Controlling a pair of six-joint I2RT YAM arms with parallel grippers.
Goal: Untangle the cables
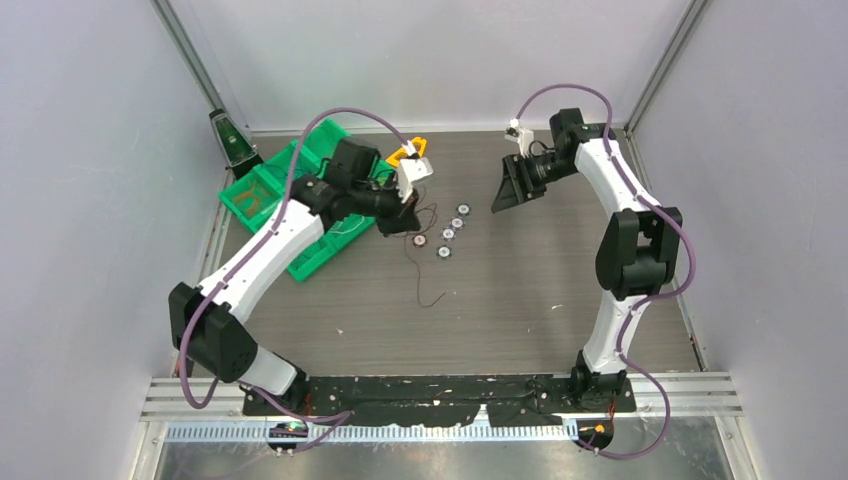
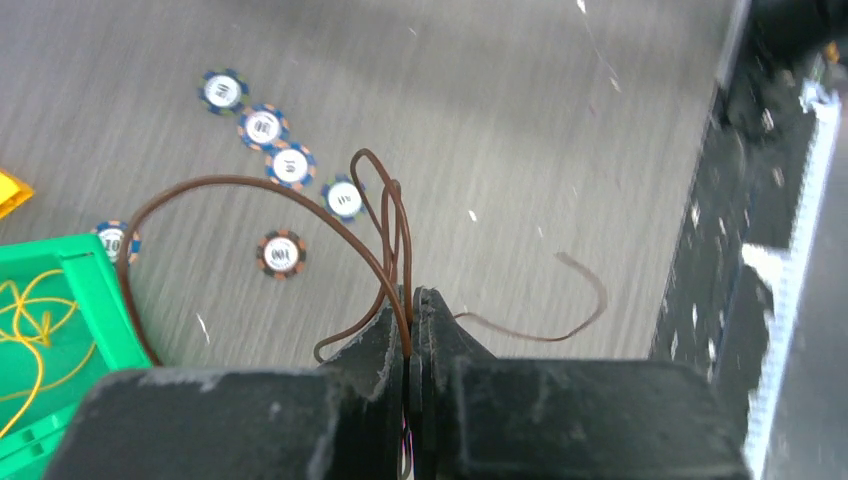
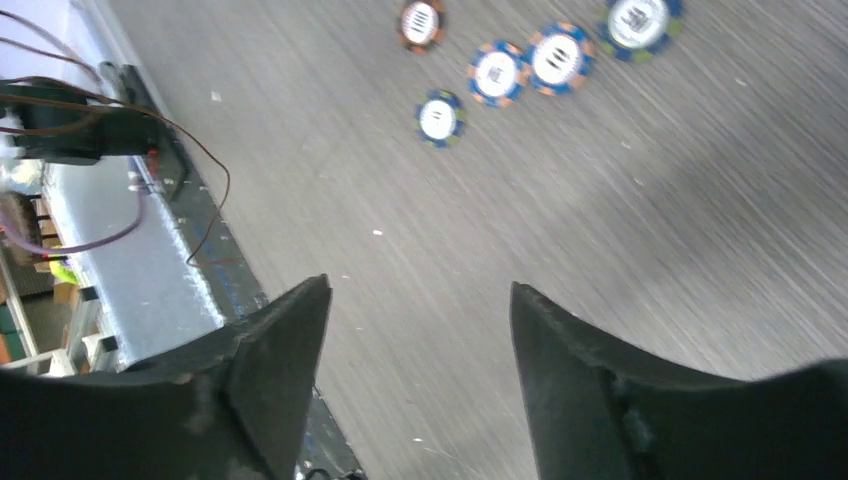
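Note:
My left gripper (image 1: 402,216) (image 2: 412,296) is shut on a dark brown cable (image 2: 250,185), just right of the green tray. The cable loops out ahead of the jaws, and one loose end (image 2: 590,300) trails right over the table. In the top view the cable (image 1: 420,280) hangs from the gripper down to the table. A thin yellow cable (image 2: 30,320) lies coiled in the green tray (image 2: 95,290). My right gripper (image 1: 510,190) (image 3: 415,290) is open and empty above the table at the back right, clear of the cables.
Several small round ringed discs (image 1: 447,235) (image 2: 290,165) (image 3: 530,60) lie in a row between the grippers. The green compartment tray (image 1: 262,190) sits at the back left. An orange and yellow piece (image 1: 408,152) lies behind the left gripper.

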